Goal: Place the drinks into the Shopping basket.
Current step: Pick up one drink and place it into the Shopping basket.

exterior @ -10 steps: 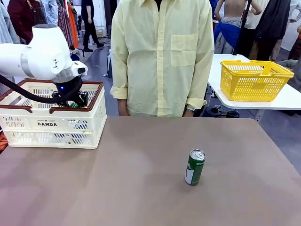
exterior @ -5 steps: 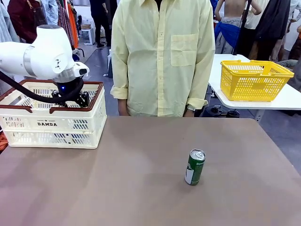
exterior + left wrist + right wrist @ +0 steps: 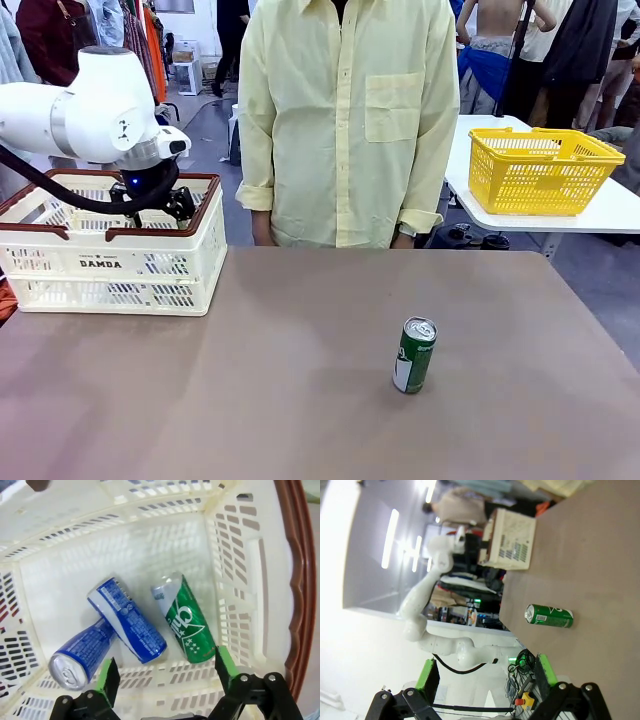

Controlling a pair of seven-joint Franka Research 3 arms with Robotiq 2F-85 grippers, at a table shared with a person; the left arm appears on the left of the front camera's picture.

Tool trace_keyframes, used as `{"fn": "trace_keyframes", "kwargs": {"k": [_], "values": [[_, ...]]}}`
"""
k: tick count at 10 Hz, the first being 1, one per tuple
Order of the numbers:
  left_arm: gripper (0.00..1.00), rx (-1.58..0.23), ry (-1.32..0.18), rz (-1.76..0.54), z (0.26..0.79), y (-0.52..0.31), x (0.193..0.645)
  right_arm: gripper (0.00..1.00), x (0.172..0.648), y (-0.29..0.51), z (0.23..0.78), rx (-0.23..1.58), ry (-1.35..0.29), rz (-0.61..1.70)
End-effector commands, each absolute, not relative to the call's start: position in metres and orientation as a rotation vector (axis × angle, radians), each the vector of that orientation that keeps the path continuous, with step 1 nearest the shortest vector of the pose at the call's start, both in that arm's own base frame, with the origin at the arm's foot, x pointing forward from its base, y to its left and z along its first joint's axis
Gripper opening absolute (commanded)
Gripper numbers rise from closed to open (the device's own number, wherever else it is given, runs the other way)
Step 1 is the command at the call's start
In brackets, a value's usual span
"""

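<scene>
The Shopping basket (image 3: 110,262), cream-white with a brown rim, stands at the table's far left. My left gripper (image 3: 150,205) hangs open just above its inside, holding nothing. In the left wrist view my left gripper (image 3: 165,667) looks down onto the basket's floor. On the floor below lie a green can (image 3: 185,620) and two blue cans (image 3: 127,620) (image 3: 82,652), one across the other. Another green can (image 3: 414,354) stands upright on the table right of centre. In the right wrist view that can (image 3: 549,616) is far beyond my open right gripper (image 3: 487,677).
A person in a yellow shirt (image 3: 345,120) stands at the table's far edge, hands down. A yellow mesh basket (image 3: 540,170) sits on a white side table at the back right. The brown tabletop (image 3: 250,400) lies bare around the standing can.
My left gripper has opened inside the basket and lifted slightly; the green can it held now lies on the basket floor. The can on the table has not moved.
</scene>
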State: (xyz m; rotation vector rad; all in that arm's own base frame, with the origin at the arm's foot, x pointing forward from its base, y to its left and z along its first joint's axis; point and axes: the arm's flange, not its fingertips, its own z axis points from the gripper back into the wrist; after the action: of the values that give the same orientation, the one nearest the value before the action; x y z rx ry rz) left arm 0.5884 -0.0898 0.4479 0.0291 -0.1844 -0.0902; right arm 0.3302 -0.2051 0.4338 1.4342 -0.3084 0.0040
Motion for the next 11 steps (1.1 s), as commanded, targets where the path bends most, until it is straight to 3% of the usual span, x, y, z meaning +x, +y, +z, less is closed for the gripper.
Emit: {"fn": "trace_keyframes", "kwargs": {"k": [1,4,7,9,11], "values": [[1.0,0.01,-0.204,-0.117,0.464,-0.09,0.583,1.0,0.331,-0.203,0.44,1.444,-0.304,-0.011],[1.0,-0.128,-0.236,-0.25,0.527,-0.077,0.541,1.0,0.331,-0.203,0.44,1.444,-0.304,-0.011],[1.0,-0.339,-0.241,-0.406,0.61,-0.038,0.441,1.0,0.331,-0.203,0.44,1.444,-0.304,-0.011],[1.0,-0.612,-0.143,-0.539,0.594,-0.013,0.38,1.0,0.331,-0.203,0.44,1.444,-0.304,-0.011],[1.0,-0.881,-0.178,-0.552,0.554,0.028,0.336,1.0,0.331,-0.203,0.44,1.444,-0.304,-0.011]]}}
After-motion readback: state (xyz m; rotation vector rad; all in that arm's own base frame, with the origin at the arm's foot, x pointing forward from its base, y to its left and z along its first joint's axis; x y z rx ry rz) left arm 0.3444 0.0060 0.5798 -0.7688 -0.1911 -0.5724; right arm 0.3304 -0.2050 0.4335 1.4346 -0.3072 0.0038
